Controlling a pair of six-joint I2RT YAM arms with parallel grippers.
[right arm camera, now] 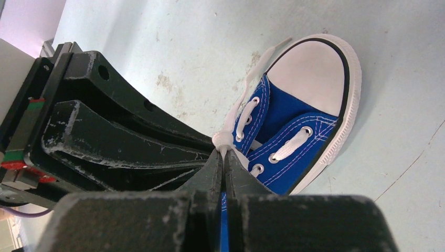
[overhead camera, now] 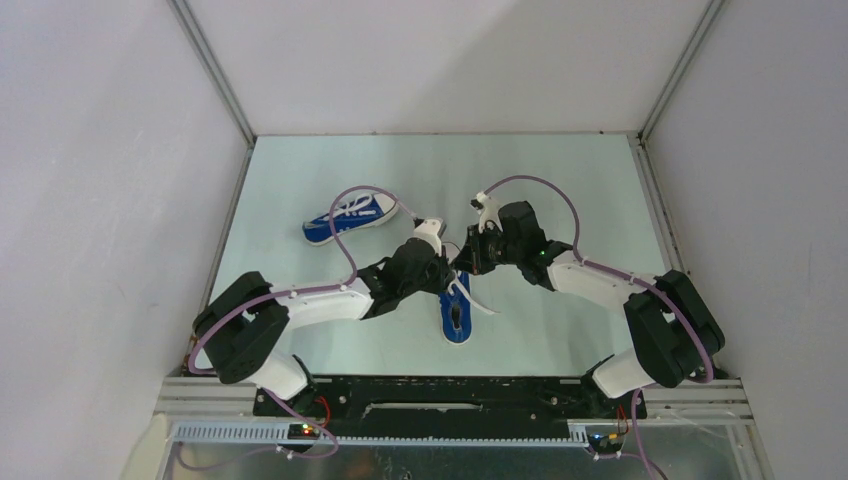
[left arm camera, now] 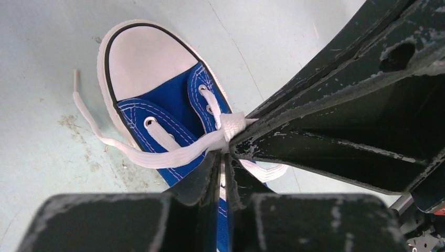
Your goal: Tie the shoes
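One of the shoes (overhead camera: 457,318), blue with a white toe cap (left arm camera: 141,58), lies at the table's middle, toe towards the far wall. Both grippers meet over its laces. My left gripper (left arm camera: 224,157) has its jaws nearly together on a flat strip of white lace (left arm camera: 173,153). My right gripper (right arm camera: 224,152) is shut on the lace (right arm camera: 222,139) where the strands bunch. In the left wrist view the right gripper's fingers (left arm camera: 315,123) come in from the right against that bunch (left arm camera: 233,125). One free lace end (left arm camera: 86,115) trails on the table left of the toe.
The other of the shoes (overhead camera: 350,218) lies on its side at the far left of the pale green table (overhead camera: 560,180), laces loose. White walls enclose the table on three sides. A black rail (overhead camera: 450,395) carries the arm bases along the near edge.
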